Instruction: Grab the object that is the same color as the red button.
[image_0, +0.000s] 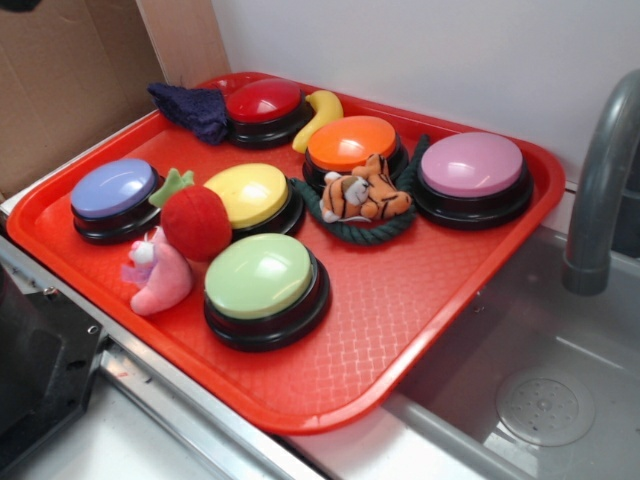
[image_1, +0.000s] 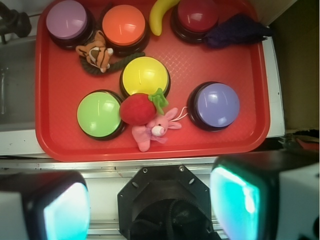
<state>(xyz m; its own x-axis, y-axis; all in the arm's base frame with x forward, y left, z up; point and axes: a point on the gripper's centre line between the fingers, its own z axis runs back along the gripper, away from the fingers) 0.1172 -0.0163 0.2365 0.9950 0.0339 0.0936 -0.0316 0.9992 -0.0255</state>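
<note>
the small round red plush strawberry (image_0: 196, 222) (image_1: 135, 109) with its green leafy top lies on the wide red plastic tray (image_0: 400, 300) (image_1: 230, 140), wedged between the yellow dome button (image_0: 248, 194) (image_1: 145, 75) and the green dome button (image_0: 260, 276) (image_1: 99, 114), and touching the pink plush toy (image_0: 158, 274) (image_1: 153, 130) beside it. the tray sits on a pale counter edge next to a grey metal sink (image_0: 540, 400) with a grey tap (image_0: 600, 190); a white wall and brown cardboard (image_0: 70, 80) stand behind.

six dome buttons on black bases rest on the tray: the glossy red dome button (image_0: 264, 101) (image_1: 198, 15) at the far edge, an orange one (image_0: 352, 143) (image_1: 123, 24), a pink-purple one (image_0: 472, 165) (image_1: 67, 18), a blue-violet one (image_0: 113, 188) (image_1: 217, 104), plus the yellow and green. three plush toys are there (strawberry, pink creature, and a striped tiger (image_0: 365, 193) (image_1: 95, 53) lying on a dark green rope ring (image_0: 345, 225) (image_1: 112, 64)). there is one yellow banana (image_0: 320, 116) (image_1: 159, 17) touching the red button's base, and one dark purple cloth (image_0: 192, 108) (image_1: 235, 30) against that button's other side.

the gripper (image_1: 150, 200) hangs above the near edge of the tray in the wrist view, its two fingers spread wide apart and holding nothing, well apart from the strawberry.
</note>
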